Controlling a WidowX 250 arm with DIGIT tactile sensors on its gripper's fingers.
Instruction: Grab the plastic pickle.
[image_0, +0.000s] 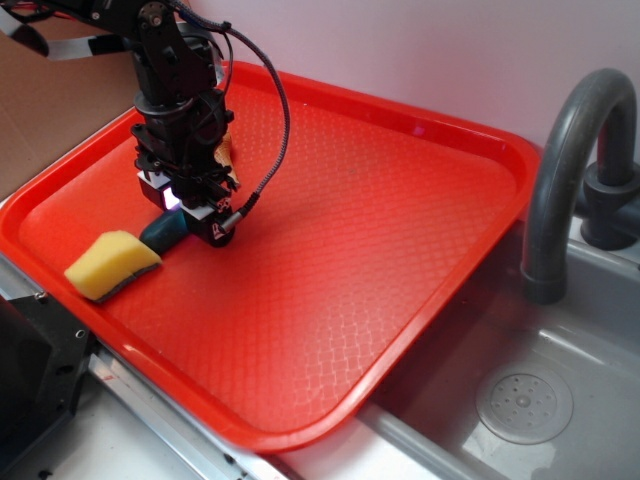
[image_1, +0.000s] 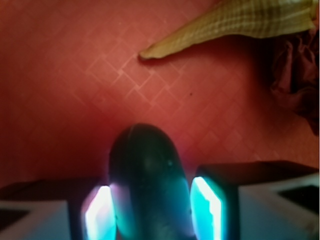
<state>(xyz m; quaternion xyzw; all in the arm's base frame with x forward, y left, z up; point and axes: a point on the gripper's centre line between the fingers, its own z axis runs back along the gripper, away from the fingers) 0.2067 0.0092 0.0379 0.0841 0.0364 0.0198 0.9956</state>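
Plastic pickle (image_1: 147, 182) caught between the jaws on a red tray (image_0: 330, 250).

The dark green pickle lies on the tray's left side, the gripper (image_0: 190, 215) lowered over it with its lit pads pressed against both flanks (closed on the toy). A yellow sponge (image_0: 112, 264) sits just beside the pickle's exposed end; a tan seashell (image_1: 235, 22) lies beyond. The tray rests on the worktop's sink (image_0: 520, 400), near a grey faucet (image_0: 570, 170).

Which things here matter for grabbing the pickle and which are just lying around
Part of the job:
plastic pickle, between the fingers
gripper, straddling the pickle

Lying about:
yellow sponge
seashell
red tray
faucet
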